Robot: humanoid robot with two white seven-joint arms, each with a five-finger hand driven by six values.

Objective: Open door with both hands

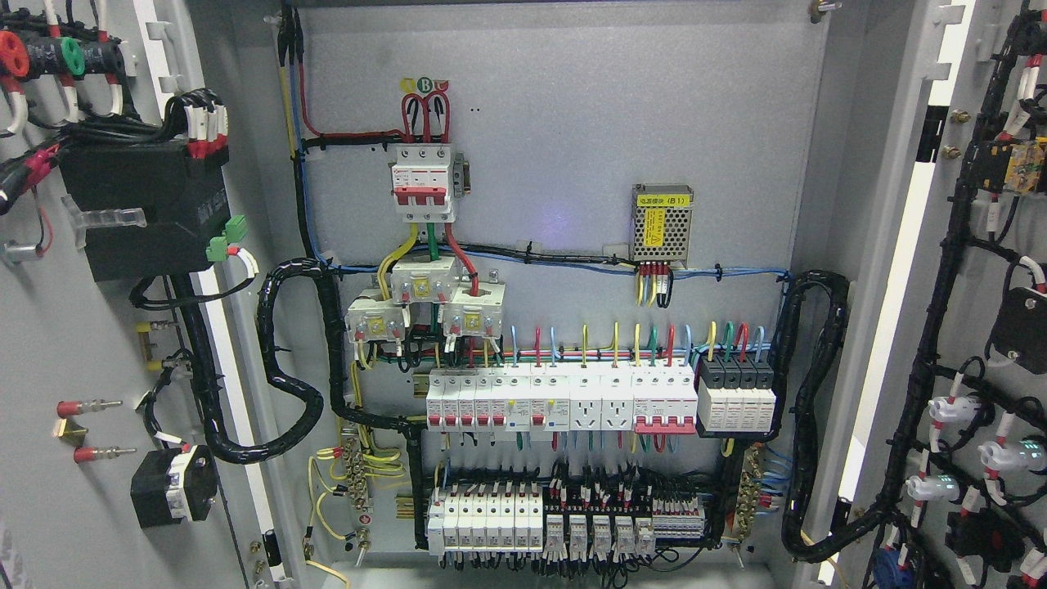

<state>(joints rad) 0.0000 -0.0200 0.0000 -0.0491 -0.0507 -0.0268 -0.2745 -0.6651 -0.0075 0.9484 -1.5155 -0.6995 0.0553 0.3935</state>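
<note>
Head view: the cabinet (564, 164) stands fully open, with both doors swung outward. The left door (49, 343) fills the picture's left edge, its inner face toward the camera, carrying a black box (139, 209) with wiring and a smaller black switch block (173, 487) lower down. The right door (981, 327) fills the right edge, also showing its inner face, with black cable bundles and white lamp backs (953, 409). Between the doors, the grey back panel holds a red-and-white main breaker (423, 182) near the top, a small metal power supply (662, 222) to its right, a row of breakers (564, 399) across the middle and a second row (540, 519) below. No robot hand or arm appears, so the state of the fingers cannot be told.
</note>
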